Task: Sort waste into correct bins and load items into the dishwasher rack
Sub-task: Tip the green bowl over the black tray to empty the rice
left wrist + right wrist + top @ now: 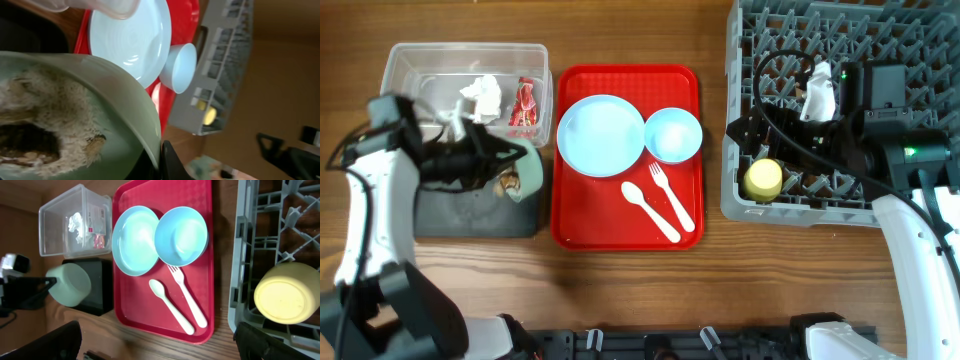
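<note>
My left gripper (498, 160) is shut on the rim of the pale green bowl (528, 170) and holds it tipped on its side over the black tray (470, 215). Beige food scraps (506, 183) sit at the bowl's mouth. In the left wrist view the scraps (45, 115) cling inside the bowl (110, 85), and the jaws (161, 162) pinch its rim. The clear tub (410, 70) holds the tissue (482, 95) and the red wrapper (524, 105). The yellow cup (763, 179) lies in the grey rack (740, 200). My right gripper (775, 110) is open and empty above the rack.
The red serving tray (570, 225) in the middle holds the pale blue plate (600, 135), the small blue bowl (673, 133), the white spoon (650, 210) and the fork (672, 197). The right wrist view shows the same: plate (135, 240), bowl (181, 236), cup (285, 292).
</note>
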